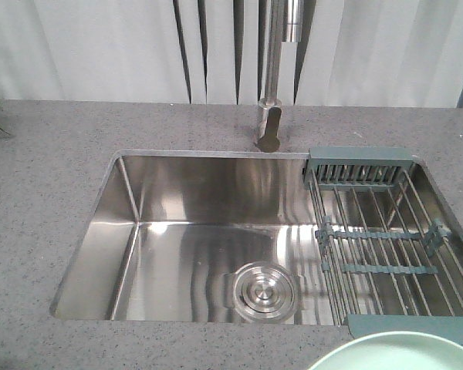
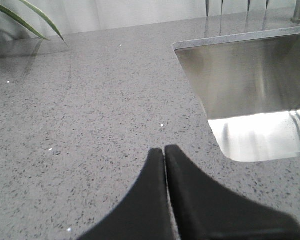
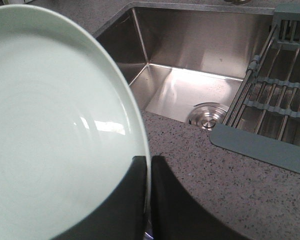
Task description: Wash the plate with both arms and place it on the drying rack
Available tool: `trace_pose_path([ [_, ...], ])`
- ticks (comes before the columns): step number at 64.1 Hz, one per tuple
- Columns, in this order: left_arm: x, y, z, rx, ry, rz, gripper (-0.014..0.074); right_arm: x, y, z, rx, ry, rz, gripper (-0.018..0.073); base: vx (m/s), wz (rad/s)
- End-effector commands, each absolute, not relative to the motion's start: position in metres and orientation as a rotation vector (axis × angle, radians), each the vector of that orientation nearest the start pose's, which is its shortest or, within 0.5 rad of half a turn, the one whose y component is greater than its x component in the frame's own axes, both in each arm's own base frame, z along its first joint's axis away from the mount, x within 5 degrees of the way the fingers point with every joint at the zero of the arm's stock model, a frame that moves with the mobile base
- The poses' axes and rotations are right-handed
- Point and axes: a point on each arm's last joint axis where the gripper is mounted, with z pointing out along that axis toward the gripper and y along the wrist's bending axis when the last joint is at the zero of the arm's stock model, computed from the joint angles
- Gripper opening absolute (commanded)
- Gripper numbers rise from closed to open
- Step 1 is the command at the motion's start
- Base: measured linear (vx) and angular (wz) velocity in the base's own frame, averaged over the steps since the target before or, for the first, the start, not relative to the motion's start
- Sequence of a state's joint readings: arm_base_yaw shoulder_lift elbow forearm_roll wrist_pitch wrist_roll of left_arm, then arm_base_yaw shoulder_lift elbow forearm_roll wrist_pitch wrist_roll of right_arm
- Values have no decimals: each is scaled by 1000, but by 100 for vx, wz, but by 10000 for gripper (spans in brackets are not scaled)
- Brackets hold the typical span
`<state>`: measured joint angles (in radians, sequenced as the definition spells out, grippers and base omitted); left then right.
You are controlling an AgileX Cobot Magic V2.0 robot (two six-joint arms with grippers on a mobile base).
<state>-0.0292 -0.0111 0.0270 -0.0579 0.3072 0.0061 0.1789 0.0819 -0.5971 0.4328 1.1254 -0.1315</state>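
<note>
Your right gripper (image 3: 149, 159) pinches the plate (image 3: 50, 125) at its rim, which looks stiff, glossy and likely slick when wet, so bring your closed, empty left gripper (image 2: 164, 149) to the opposite edge.

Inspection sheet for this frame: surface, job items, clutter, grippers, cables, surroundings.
Surface: grey speckled countertop around a steel sink.
Job's things: plate held tilted; drying rack across the sink's right side, nothing on it.
Clutter: nothing seen.
Grippers: left gripper shut, empty, over countertop left of the sink; right gripper shut on the plate's rim.
Cables: nothing seen.
Surroundings: faucet behind the sink, plant far left, curtain behind.
</note>
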Motion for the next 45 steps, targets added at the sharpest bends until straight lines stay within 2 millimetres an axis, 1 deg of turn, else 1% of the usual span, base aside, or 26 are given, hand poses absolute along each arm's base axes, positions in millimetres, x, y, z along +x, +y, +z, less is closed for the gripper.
trace_pose_path([
  [1,54,-3,193,-8,1698,-85,-6,-12,33,318,-324,1955,569,-4,6,-1],
  [45,54,-3,193,-8,1698,-85,-6,-12,33,318,-324,1955,569,-4,4,-1],
])
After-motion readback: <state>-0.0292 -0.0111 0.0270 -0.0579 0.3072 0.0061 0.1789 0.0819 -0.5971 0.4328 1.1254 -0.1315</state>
